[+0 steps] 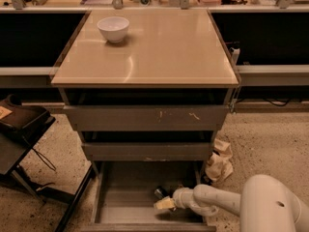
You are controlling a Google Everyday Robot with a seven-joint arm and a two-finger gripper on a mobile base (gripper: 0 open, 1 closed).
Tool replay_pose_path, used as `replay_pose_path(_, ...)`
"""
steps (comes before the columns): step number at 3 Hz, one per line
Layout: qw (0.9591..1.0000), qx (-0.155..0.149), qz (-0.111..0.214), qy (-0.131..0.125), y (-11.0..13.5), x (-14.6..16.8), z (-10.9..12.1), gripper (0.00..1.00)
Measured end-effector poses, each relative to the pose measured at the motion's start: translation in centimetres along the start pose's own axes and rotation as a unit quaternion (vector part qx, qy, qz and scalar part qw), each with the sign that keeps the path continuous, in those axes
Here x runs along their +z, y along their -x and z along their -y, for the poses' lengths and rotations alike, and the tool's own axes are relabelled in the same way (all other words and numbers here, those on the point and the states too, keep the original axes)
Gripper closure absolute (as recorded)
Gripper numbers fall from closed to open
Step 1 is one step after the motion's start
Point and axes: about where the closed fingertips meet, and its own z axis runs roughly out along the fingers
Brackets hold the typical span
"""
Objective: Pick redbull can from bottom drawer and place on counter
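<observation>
The redbull can [160, 193], small, dark and shiny-rimmed, sits right of centre on the flat grey floor of the bottom drawer [124, 200], with bare floor to its left. The gripper [164, 204] is just beside it, and how far it is open cannot be told. The smooth white arm [217, 201] reaches in low from the right.

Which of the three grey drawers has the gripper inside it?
The bottom drawer, pulled out furthest; the gripper is in it by the redbull can, below the two upper drawers.

1 high view, looking down at counter [159, 47], gripper [164, 203] in bottom drawer [124, 199]
</observation>
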Motion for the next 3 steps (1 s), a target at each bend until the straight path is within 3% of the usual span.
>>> replay_pose_path(1,0.9993,0.017,0.005,0.034,-0.8,1.0,-0.6,0.0)
replay_pose_path(2,0.9961,0.05,0.021,0.071,-2.1,1.9,-1.5,0.0)
replay_pose_path(3,0.9961,0.05,0.021,0.071,-2.1,1.9,-1.5,0.0)
